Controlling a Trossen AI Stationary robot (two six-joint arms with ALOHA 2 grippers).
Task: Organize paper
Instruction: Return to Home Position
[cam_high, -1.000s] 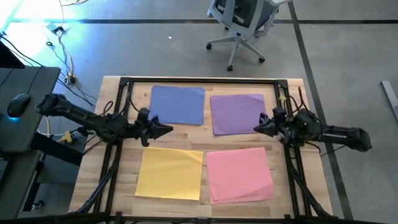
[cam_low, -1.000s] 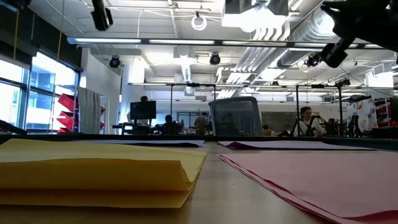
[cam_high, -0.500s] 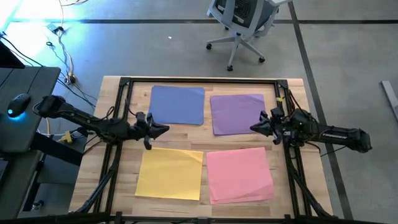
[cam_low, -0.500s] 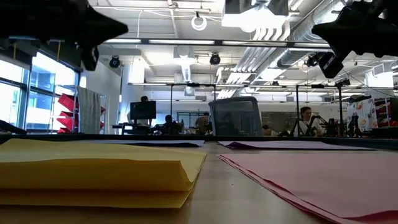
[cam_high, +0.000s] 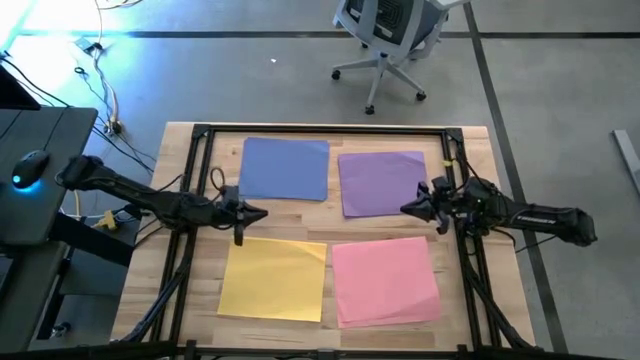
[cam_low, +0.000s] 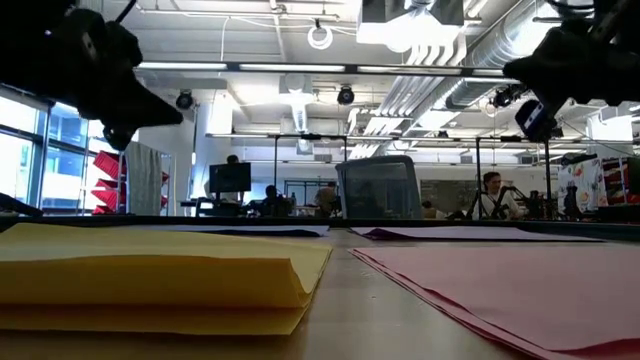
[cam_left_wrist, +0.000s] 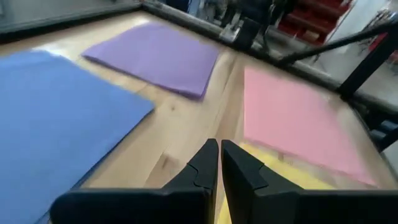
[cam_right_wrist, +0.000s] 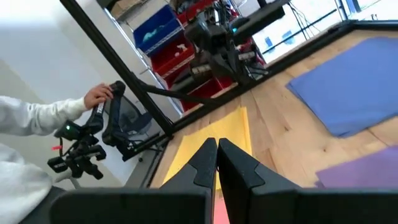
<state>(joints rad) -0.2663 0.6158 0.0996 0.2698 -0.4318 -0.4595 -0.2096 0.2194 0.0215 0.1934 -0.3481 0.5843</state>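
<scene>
Paper lay sorted on the pale wooden counter (cam_high: 331, 222): periwinkle blue sheets (cam_high: 286, 167) beside purple sheets (cam_high: 382, 183), yellow sheets (cam_high: 273, 279) beside pink sheets (cam_high: 385, 281). Both pressed together and empty, the left hand (cam_high: 262, 212) and right hand (cam_high: 405, 209) hovered between rows. Homing step, apparently; next needs only clear retraction.

Lighting's pretty kind here. From above, the wooden surface (cam_high: 470, 160) is evenly lit from overhead, with only soft, faint shadows beside the arms. There's one hot spot, a blown-out glare patch (cam_high: 45, 45) on the floor off past the far left corner, plus a small glow on the mouse (cam_high: 24, 178). Down at surface level everything's backlit. The ceiling strip lights (cam_low: 300, 67), a ring lamp (cam_low: 320, 37) and the bright windows (cam_low: 30, 140) turn the left arm (cam_low: 80, 50) and right arm (cam_low: 590, 50) into flat black silhouettes. The yellow paper (cam_low: 150, 270) has a dark shadow under its front edge. In the right wrist view, the far windows (cam_right_wrist: 311, 22) are washed out white.
</scene>
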